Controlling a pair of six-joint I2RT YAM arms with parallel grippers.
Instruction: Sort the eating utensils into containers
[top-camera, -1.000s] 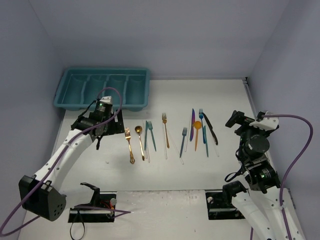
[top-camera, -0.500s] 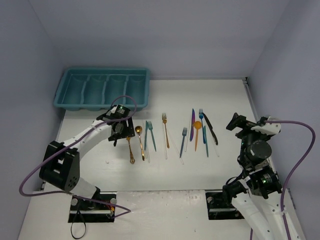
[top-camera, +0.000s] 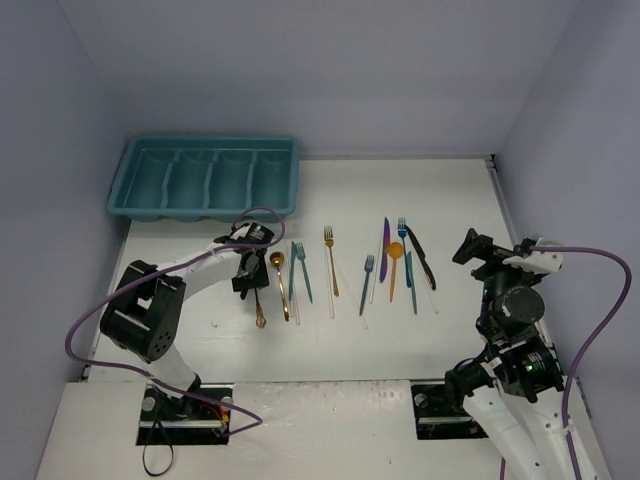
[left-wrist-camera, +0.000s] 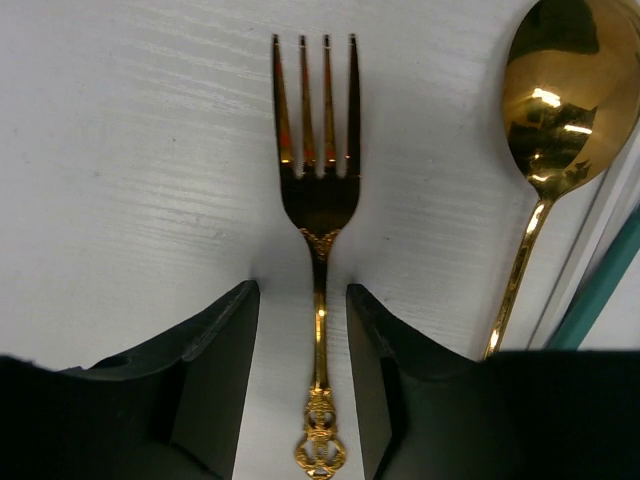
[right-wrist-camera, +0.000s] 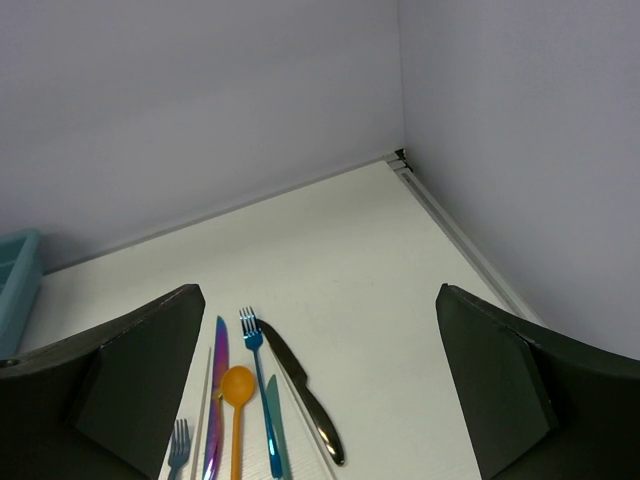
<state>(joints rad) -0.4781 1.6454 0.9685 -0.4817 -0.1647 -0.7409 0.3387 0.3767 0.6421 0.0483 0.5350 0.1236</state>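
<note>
Left gripper (left-wrist-camera: 302, 330), mine: closing, one finger (left-wrist-camera: 215, 380) on each side of the gold fork (left-wrist-camera: 318, 190) handle, a narrow gap on both sides.
Gold fork: flat on the white table (left-wrist-camera: 130, 150), tines toward 12 o'clock.
Gold spoon (left-wrist-camera: 560, 90): at the fork's 2 o'clock, apart from it.
Teal cutlery tray (top-camera: 205, 180): at 11 o'clock from my left gripper, top view.
Right gripper (right-wrist-camera: 315, 380), mine: spread wide, grasping nothing, above the table.
Purple knife (right-wrist-camera: 217, 400), orange spoon (right-wrist-camera: 237, 395), blue fork (right-wrist-camera: 258, 390), black knife (right-wrist-camera: 300, 405): side by side at its 7 o'clock.
</note>
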